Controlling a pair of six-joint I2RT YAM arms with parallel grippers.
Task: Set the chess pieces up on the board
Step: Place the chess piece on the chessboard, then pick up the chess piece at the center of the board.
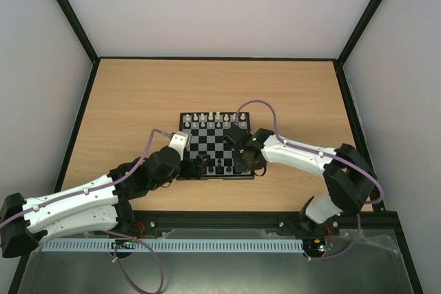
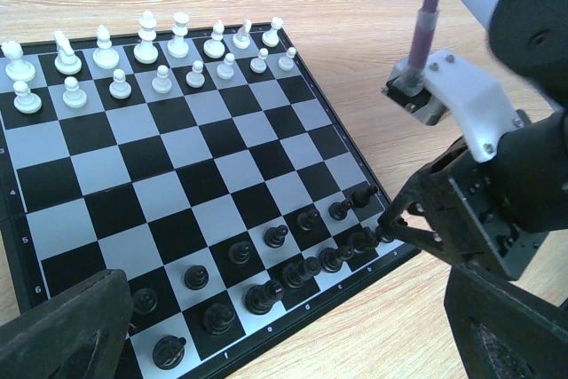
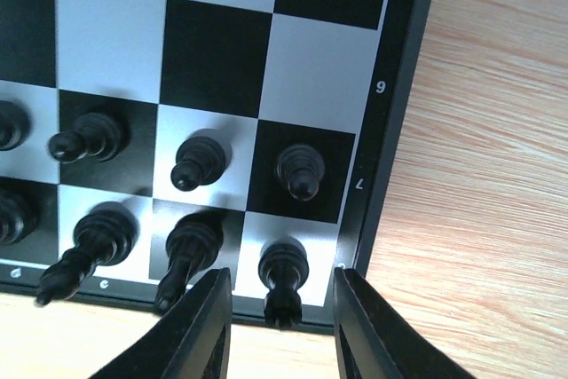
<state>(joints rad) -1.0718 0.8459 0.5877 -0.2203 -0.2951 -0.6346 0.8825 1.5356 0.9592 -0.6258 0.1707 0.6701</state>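
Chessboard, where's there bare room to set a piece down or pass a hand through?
The middle four rows of the chessboard are bare, bordered by the white pieces beyond and the black pieces on the near side. The wooden tabletop past the white rows is also free. Crowded: the near edge, where the right gripper straddles the corner rook.

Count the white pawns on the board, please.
8: white pawns fill one row across the board, one per square, directly before the white back row. None seems hidden.
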